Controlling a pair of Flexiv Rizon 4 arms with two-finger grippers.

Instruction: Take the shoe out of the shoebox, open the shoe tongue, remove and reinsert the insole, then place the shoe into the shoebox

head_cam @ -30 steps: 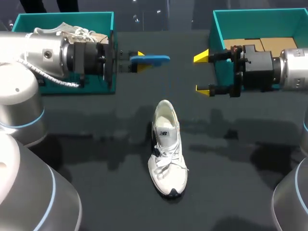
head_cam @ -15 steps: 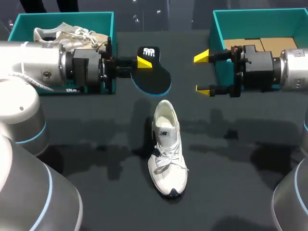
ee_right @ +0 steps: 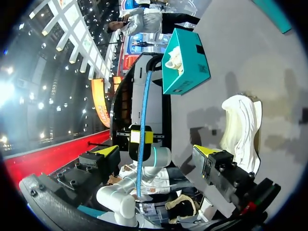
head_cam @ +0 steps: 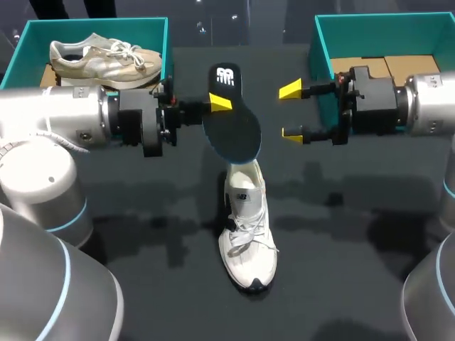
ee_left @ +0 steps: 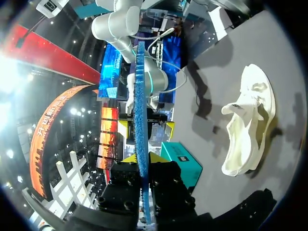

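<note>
Insole (head_cam: 233, 131), white logo at one end, clamped in left gripper (head_cam: 217, 106), apparently over shoe (head_cam: 247, 227); right gripper (head_cam: 292, 111) spread, empty

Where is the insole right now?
In the head view the insole is held off the table in the left gripper, just over the heel end of the white shoe, with the open right gripper facing it.

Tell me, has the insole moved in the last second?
Yes. In the left gripper, the insole has come closer to the white shoe, now overlapping its heel.
</note>
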